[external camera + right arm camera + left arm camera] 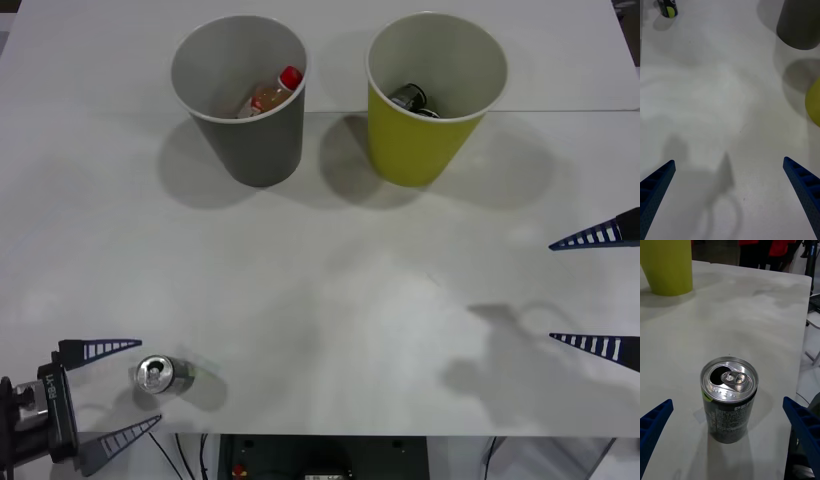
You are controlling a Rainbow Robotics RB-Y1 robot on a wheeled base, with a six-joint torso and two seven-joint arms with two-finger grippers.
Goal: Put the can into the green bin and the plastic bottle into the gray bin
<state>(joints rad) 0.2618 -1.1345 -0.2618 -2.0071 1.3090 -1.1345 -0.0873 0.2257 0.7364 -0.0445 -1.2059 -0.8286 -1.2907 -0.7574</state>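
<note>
At the lower left of the front view, the left hand (122,390) is spread wide, with the can (156,374) standing upright on the desk (330,300) just ahead of its fingertips, untouched. The right hand (594,291) waits released at the right edge. Up top, the plastic bottle (272,95) lies in the gray bin (243,98), and another can (408,97) in the green bin (432,96).

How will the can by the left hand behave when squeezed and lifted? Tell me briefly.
The can stands upright with its tab hole open, so it is probably empty and light. Thin walls may dent under a hard squeeze. Its smooth round side could slip between the open left hand fingers, or roll if tipped.
</note>
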